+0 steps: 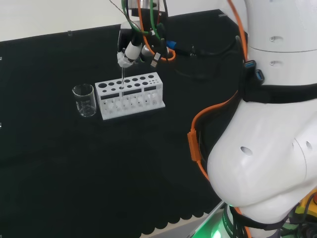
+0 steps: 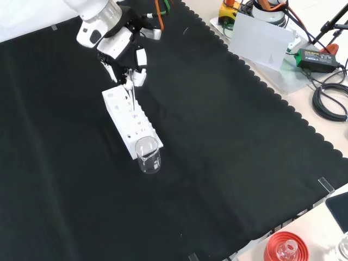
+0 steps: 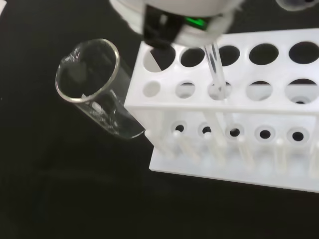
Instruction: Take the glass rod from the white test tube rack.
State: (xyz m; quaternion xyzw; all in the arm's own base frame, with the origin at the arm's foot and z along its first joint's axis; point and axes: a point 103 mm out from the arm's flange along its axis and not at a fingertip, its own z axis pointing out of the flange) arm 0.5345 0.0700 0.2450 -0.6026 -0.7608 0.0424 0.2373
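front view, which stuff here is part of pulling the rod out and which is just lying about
Part of the job:
- glass rod, upright in the rack
- white test tube rack
- robot hand, fingers pinching the rod's top

Just lying about:
- clear beaker beside the rack's end
- red ribbed stand holding glassware off the cloth

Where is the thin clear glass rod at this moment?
In the head view, the thin clear glass rod stands upright in the white test tube rack, near its left end, its top pinched by the hand.
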